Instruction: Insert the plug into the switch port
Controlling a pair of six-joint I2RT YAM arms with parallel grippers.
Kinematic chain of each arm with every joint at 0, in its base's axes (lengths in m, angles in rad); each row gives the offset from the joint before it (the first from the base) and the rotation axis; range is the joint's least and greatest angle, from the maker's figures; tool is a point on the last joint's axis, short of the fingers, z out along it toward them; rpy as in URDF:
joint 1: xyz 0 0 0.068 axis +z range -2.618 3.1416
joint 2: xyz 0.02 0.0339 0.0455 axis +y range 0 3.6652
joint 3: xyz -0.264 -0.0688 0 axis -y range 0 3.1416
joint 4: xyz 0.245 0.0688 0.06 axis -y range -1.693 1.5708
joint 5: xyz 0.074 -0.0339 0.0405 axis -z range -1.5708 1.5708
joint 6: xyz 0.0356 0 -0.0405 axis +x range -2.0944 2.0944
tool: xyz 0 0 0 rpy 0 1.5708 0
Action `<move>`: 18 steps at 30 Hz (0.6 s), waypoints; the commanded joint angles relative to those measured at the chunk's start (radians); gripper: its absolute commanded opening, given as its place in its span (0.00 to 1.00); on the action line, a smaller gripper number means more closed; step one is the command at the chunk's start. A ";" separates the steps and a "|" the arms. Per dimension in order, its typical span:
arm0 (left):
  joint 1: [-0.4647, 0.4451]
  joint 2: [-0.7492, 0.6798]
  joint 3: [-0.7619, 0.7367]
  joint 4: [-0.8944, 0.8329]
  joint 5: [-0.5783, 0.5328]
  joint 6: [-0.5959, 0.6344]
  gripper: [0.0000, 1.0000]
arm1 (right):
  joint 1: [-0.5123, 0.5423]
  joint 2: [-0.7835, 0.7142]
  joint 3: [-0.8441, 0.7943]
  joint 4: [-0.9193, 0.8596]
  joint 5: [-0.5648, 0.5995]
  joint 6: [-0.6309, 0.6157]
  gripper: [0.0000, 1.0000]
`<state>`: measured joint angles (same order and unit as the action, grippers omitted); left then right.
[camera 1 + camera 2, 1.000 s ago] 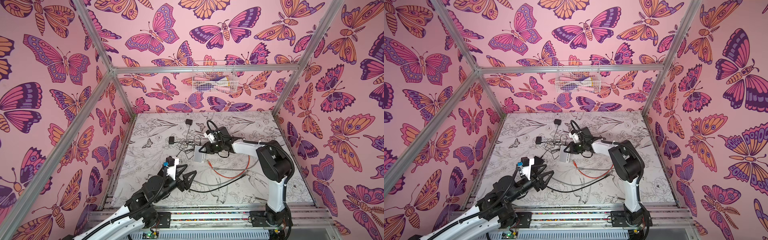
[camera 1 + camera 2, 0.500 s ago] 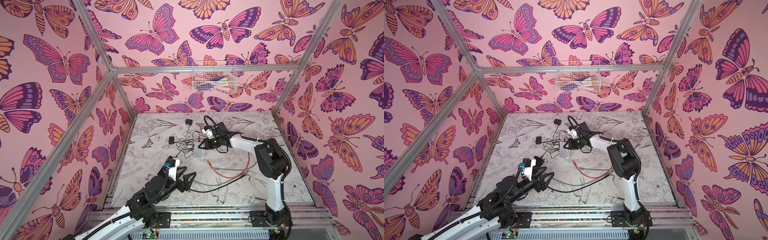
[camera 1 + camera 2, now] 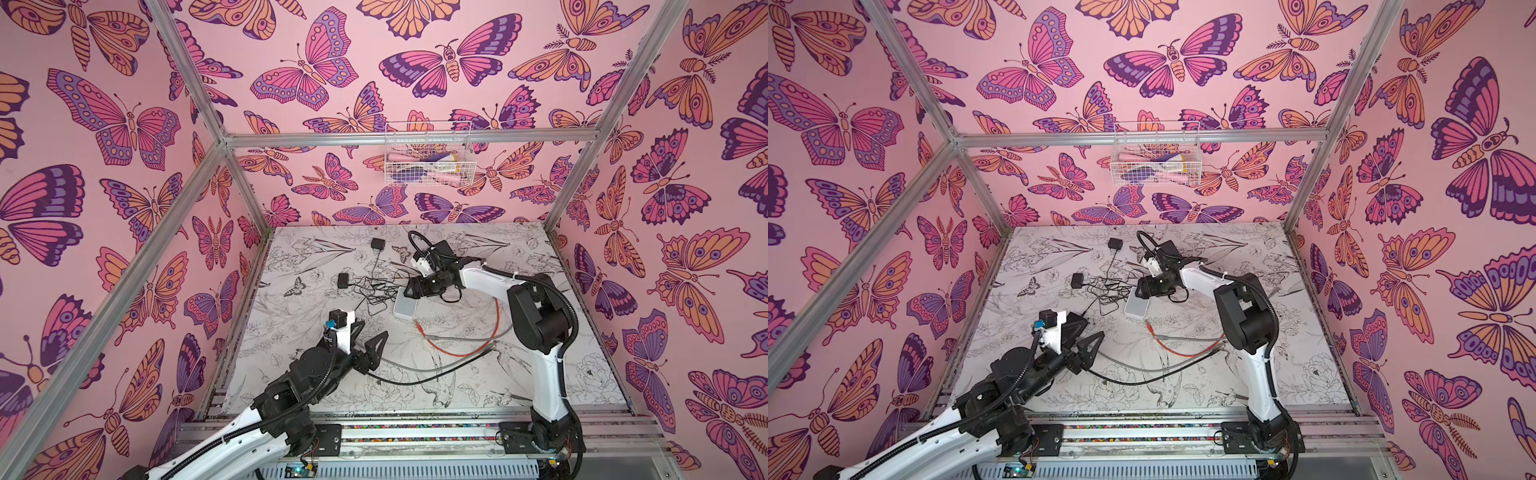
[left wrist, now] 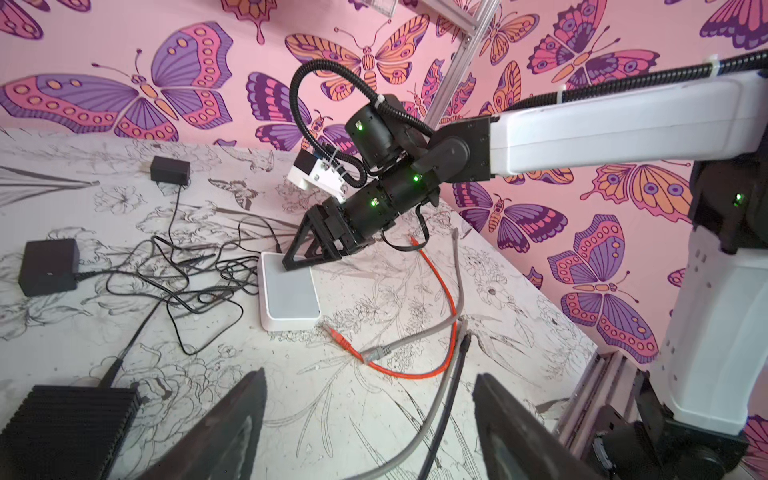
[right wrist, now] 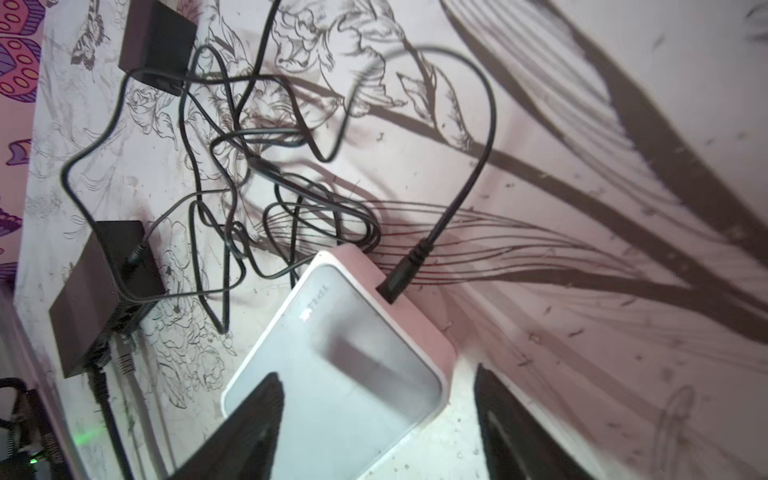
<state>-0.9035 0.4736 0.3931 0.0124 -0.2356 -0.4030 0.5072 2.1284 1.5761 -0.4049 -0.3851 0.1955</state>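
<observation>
Our right end effector (image 5: 376, 376) hangs spread and empty over the white switch (image 5: 332, 353), the left end effector (image 4: 368, 374) spread too; the black plug (image 5: 399, 276) sits in the switch's edge port — we judge it perhaps only partly seated, so its tangled cable (image 5: 493, 108) may tug it loose

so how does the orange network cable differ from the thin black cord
The orange network cable lies in one open curve, plug loose on the table short of the flat white box; the thin black cord is tangled, plug seated in the box's edge. Both lie on the table.
</observation>
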 commanded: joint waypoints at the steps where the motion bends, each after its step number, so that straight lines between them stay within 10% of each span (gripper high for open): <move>1: 0.002 0.042 0.031 0.058 -0.051 0.070 0.81 | 0.001 -0.011 0.067 -0.113 0.089 -0.084 0.85; 7: 0.058 0.155 0.069 0.111 -0.020 0.135 0.82 | 0.002 -0.225 -0.089 -0.052 0.144 -0.115 0.81; 18: 0.433 0.589 0.124 0.312 0.580 -0.131 0.77 | 0.007 -0.520 -0.408 -0.015 0.115 -0.222 0.59</move>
<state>-0.4931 0.9607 0.4843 0.2264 0.1612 -0.4606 0.5076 1.5890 1.2045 -0.4076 -0.2771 0.0238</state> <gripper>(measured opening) 0.770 0.603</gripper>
